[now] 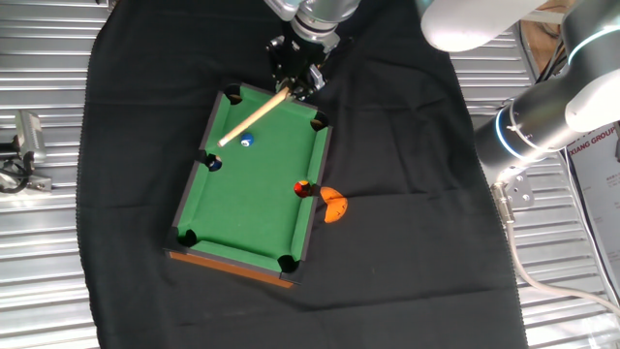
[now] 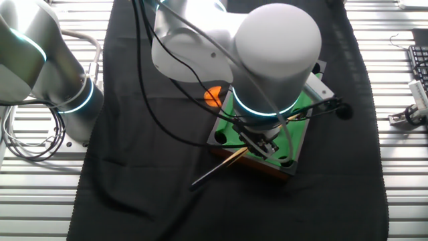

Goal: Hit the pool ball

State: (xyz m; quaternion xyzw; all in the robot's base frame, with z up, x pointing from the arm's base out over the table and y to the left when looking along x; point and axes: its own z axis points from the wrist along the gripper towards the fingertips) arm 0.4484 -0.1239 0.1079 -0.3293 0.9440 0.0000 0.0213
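The toy green pool table (image 1: 254, 208) lies on a black cloth. The pool ball (image 1: 247, 142), tiny, light blue with a white spot, rests on the felt near the far end. My gripper (image 1: 295, 76) hangs over the table's far rim, shut on a thin wooden cue stick (image 1: 257, 116). The cue slants down to the left, and its tip lies just left of the pool ball. In the other fixed view the arm hides the ball. There I see the gripper (image 2: 257, 139), the cue's rear end (image 2: 217, 167) and a strip of the table (image 2: 304, 107).
A navy-blue ball (image 1: 214, 165) sits by the left side pocket. A red-and-black ball (image 1: 303, 188) sits by the right rail. An orange piece (image 1: 334, 206) lies on the cloth (image 1: 407, 145) beside the table; it also shows in the other fixed view (image 2: 212, 98). A keyboard (image 2: 418, 63) lies at the right edge.
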